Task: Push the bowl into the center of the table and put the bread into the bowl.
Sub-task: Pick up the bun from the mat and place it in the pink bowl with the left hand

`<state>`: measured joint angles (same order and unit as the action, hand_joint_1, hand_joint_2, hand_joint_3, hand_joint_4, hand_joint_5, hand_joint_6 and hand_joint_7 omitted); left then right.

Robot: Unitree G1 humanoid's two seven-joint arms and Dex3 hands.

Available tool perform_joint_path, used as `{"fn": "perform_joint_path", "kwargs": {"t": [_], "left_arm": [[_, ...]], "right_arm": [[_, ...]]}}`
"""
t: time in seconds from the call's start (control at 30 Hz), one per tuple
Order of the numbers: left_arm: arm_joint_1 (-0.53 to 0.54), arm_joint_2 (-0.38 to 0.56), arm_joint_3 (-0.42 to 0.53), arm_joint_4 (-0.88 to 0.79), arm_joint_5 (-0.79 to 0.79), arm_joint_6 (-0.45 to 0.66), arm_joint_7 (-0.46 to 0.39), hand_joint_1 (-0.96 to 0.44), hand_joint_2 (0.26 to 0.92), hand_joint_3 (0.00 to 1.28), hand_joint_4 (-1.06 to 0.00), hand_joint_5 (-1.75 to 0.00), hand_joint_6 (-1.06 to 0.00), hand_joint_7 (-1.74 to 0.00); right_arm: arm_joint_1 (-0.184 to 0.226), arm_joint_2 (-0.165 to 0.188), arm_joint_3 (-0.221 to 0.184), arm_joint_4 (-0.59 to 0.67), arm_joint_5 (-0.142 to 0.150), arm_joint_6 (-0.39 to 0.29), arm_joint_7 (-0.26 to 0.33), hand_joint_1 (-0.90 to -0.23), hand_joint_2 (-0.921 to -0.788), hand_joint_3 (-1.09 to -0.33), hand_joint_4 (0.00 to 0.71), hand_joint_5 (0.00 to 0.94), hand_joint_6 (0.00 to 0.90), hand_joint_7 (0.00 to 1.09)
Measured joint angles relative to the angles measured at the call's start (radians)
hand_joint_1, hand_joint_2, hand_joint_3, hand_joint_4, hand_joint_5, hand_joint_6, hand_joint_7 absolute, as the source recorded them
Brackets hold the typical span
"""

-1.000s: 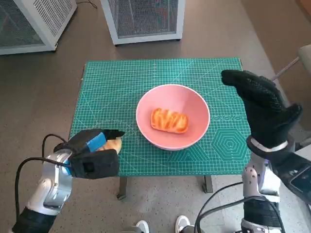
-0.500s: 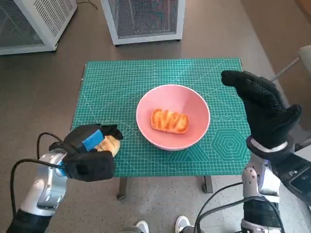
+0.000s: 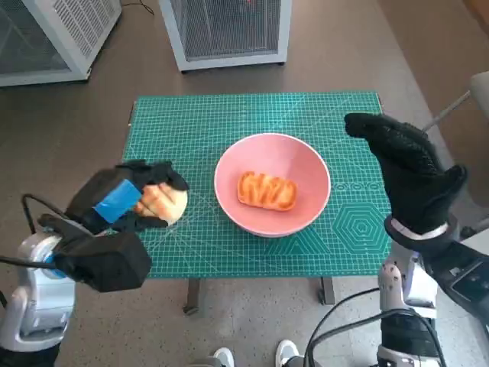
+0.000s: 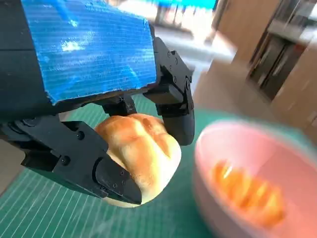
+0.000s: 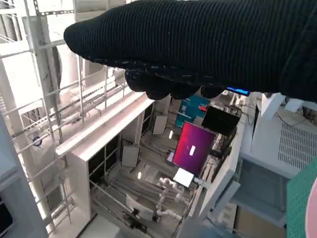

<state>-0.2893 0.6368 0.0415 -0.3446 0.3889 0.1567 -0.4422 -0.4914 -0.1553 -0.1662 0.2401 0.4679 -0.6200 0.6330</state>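
A pink bowl sits near the middle of the tabletop, which is covered by a green cutting mat, and 1 glazed, striped piece of bread already lies inside the bowl. To the left of the bowl, the left robot hand is raised above the near-left part of the mat and grasps a pale, round bread roll; in the left wrist view the black fingers wrap over the roll's golden top while the thumb side clamps it from beneath, and the bowl shows as a blurred pink rim just beyond the roll. The roll is clear of the mat and not yet over the bowl. The right robot hand, in its black knitted glove, hovers over the right edge of the tabletop, released and holding nothing, with its fingers extended toward the far side. 2 white mesh-sided cabinets stand on the floor beyond the tabletop.
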Motion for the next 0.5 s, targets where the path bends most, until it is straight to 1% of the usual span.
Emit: {"fn": "perform_joint_path", "kwargs": {"t": [0.13, 0.3, 0.5], "left_arm": [[-0.034, -0.018, 0.007, -0.035, -0.015, 0.0, 0.009, 0.0, 0.915, 0.02, -0.78, -1.07, -0.66, -1.13], [-0.103, -0.053, -0.012, -0.05, -0.028, 0.0, 0.012, 0.0, 0.914, 0.02, -0.77, -1.1, -0.67, -1.1], [-0.222, -0.105, -0.097, -0.034, -0.019, -0.018, 0.02, 0.0, 0.91, 0.02, -0.78, -1.11, -0.69, -1.05]], "right_arm": [[-0.002, 0.0, 0.0, 0.008, 0.001, 0.0, 0.008, -0.488, -0.921, -0.525, 0.326, 0.002, 0.003, 0.59], [-0.006, 0.001, 0.0, 0.015, 0.001, 0.0, 0.016, -0.489, -0.921, -0.524, 0.327, 0.002, 0.005, 0.59], [-0.007, 0.005, 0.001, 0.016, 0.002, 0.0, 0.018, -0.489, -0.921, -0.524, 0.327, 0.002, 0.01, 0.59]]}}
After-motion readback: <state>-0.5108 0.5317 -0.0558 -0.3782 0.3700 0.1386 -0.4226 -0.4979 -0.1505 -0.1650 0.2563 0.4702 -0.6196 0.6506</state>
